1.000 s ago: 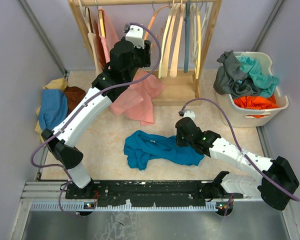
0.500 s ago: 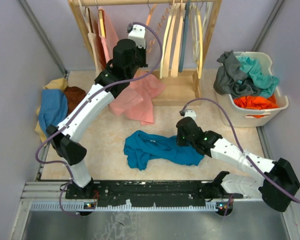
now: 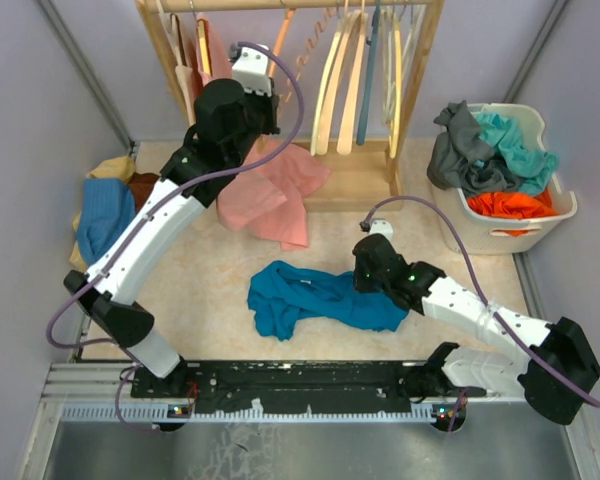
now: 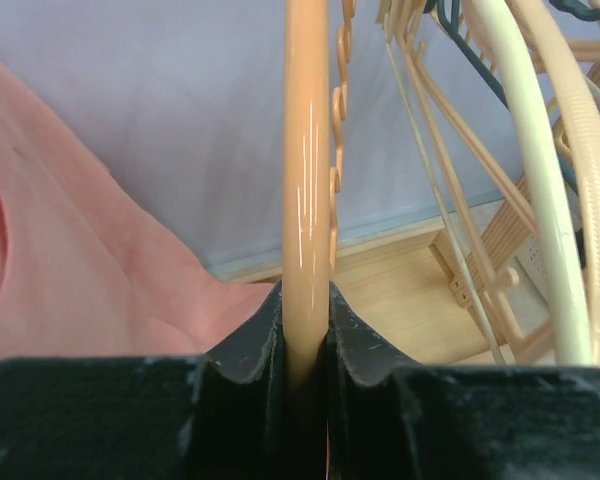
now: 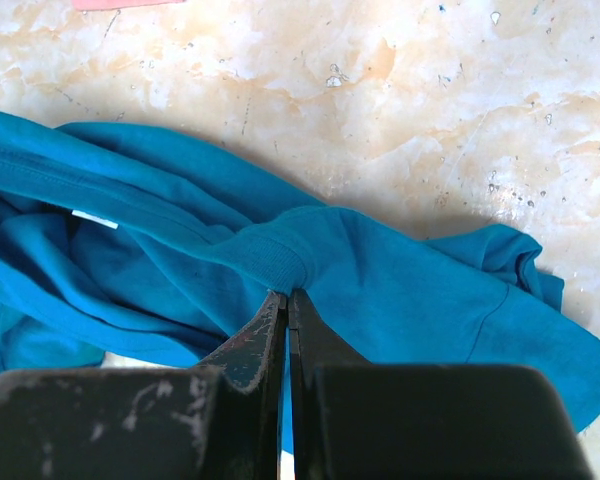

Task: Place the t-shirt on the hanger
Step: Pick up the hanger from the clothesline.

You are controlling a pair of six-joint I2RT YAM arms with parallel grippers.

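While the teal t-shirt [image 3: 315,298] lies crumpled on the marbled tabletop [image 3: 200,290], just ahead of the arm bases, the right gripper [image 5: 287,300] is down on it. Its jaws are pinched tight on a ribbed band of the cloth. The small white neck label [image 5: 94,218] shows off to the left in the wrist view.

Up at the back, the orange-tan hanger [image 4: 306,170] is at the wooden rack [image 3: 158,45]. The left gripper [image 4: 305,310] is clamped around the hanger's smooth curved arm, with the zigzag bar [image 4: 337,120] just behind. A pink garment [image 3: 275,195] drapes beside the gripper, and the cream hangers [image 3: 340,90] hang to the right. Far right, well apart, sits a white laundry basket [image 3: 500,238] heaped with clothes.
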